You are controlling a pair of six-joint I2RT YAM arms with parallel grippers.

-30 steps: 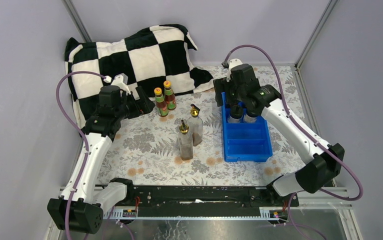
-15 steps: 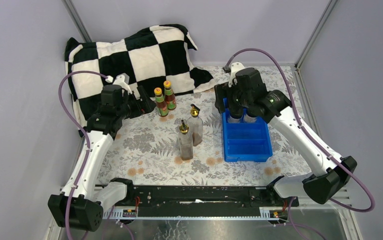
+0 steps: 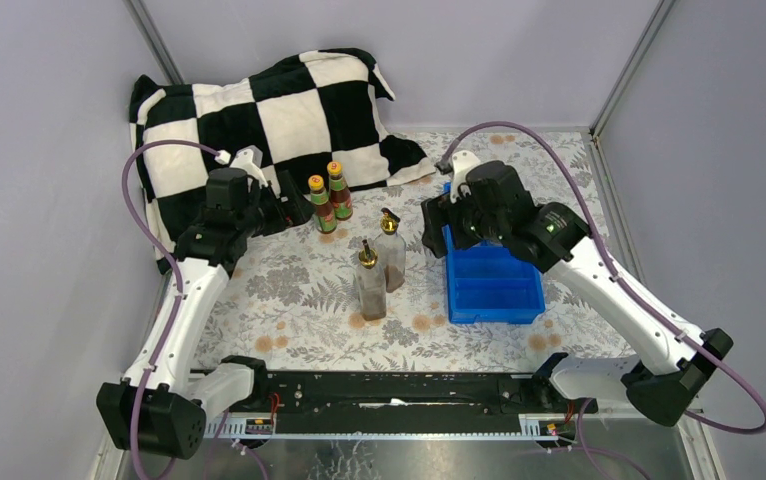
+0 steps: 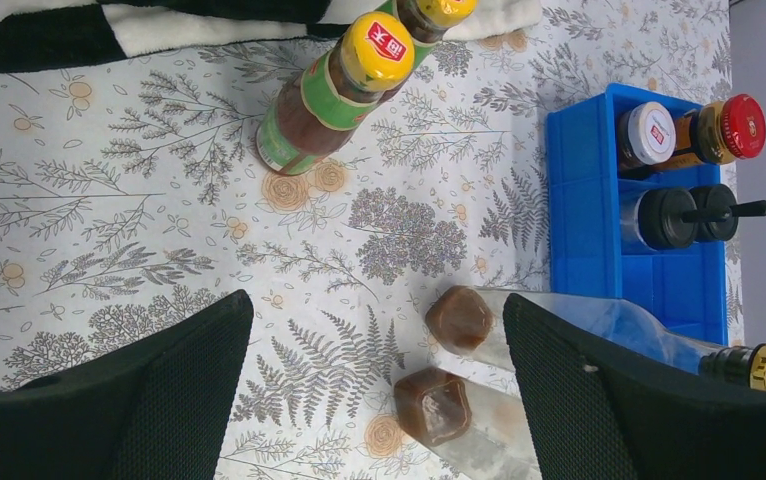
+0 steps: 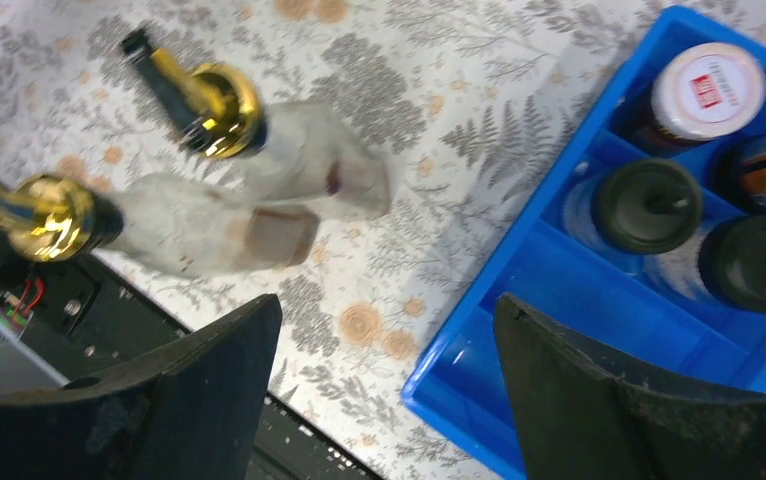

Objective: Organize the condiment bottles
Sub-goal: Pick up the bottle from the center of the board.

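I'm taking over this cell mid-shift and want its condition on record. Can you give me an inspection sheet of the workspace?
Surface: floral tablecloth, flat; no spill seen.
Job's things: two orange-capped sauce bottles upright near the cushion. Two gold-spouted bottles upright mid-table. Black-capped shakers, red-lidded jar and white-lidded jar stand in the far compartments of the blue tray; its near compartments are empty.
Clutter: checkered cushion at back left.
Grippers: left gripper open, empty, beside the sauce bottles. Right gripper open, empty, above the tray's left edge.
Cables: purple cables arc above both arms, touching no bottle.
Surroundings: grey walls, metal frame posts.
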